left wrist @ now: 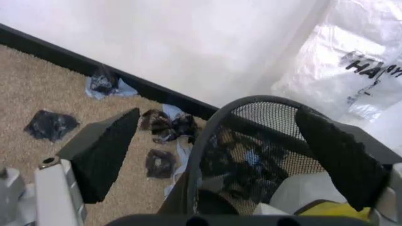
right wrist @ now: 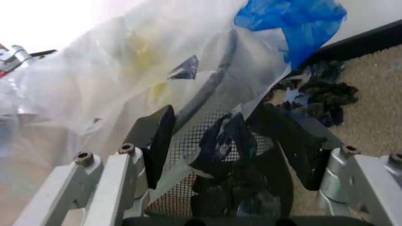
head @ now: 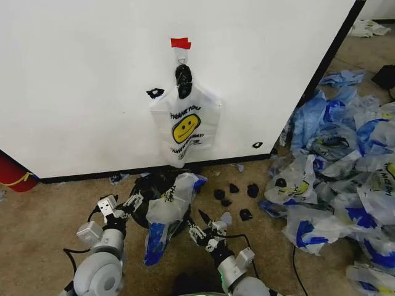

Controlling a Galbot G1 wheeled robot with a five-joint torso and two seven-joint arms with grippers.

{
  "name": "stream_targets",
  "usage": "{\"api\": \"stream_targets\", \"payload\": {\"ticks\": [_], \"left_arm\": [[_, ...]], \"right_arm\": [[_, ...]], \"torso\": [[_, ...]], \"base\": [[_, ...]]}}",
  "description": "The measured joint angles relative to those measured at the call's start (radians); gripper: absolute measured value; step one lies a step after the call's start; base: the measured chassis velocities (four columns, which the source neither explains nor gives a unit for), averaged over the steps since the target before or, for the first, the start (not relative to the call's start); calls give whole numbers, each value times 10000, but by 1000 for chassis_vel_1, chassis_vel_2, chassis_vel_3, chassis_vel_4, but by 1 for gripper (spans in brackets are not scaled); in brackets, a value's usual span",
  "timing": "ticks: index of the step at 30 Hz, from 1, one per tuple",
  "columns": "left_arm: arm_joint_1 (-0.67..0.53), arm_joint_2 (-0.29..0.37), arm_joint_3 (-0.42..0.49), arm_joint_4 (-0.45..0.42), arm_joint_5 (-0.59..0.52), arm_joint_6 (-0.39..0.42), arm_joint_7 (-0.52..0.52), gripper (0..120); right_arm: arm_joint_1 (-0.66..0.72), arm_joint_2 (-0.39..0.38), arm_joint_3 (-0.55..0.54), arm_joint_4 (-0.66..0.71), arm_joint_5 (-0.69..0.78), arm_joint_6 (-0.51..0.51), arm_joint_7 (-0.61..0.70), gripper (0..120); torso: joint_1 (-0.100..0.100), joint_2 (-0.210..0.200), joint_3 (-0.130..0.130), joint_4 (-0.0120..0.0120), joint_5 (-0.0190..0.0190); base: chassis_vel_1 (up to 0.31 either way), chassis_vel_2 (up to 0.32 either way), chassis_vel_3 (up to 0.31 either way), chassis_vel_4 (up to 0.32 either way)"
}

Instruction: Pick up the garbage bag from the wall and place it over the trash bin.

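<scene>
The garbage bag (head: 168, 208), translucent white with blue patches, lies draped over the black mesh trash bin (head: 150, 185) on the carpet below the white wall (head: 80, 80). My left gripper (head: 137, 198) is at the bin's left side. In the left wrist view it (left wrist: 220, 155) is open and straddles the bin's rim (left wrist: 251, 101). My right gripper (head: 200, 227) sits at the bin's right front. Its wrist view shows it (right wrist: 232, 146) open around the mesh wall (right wrist: 195, 136), with the bag (right wrist: 144, 66) spread across the bin.
A smiley bag (head: 185, 120) with a black knot hangs from the wall's hook under red tape (head: 181, 42). Black scraps (head: 234, 194) dot the carpet to the right. A big pile of bags (head: 345, 179) covers the floor at the far right. A red object (head: 12, 172) sits at the left edge.
</scene>
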Motion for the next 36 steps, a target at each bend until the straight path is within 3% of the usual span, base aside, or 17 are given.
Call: {"api": "stream_targets", "payload": {"ticks": [8,36], "left_arm": [[210,-57,-127,22,176,-73,97,97],[172,-176,93,259,418,-130,165,94]], "right_arm": [[341,330,-241,-138,224,-153,408,57],[-124,160,109,570,29,-347,719,54]], "torso": [[0,0,0,0,0],[0,0,0,1,0]], "base": [[0,0,0,0],[0,0,0,0]]}}
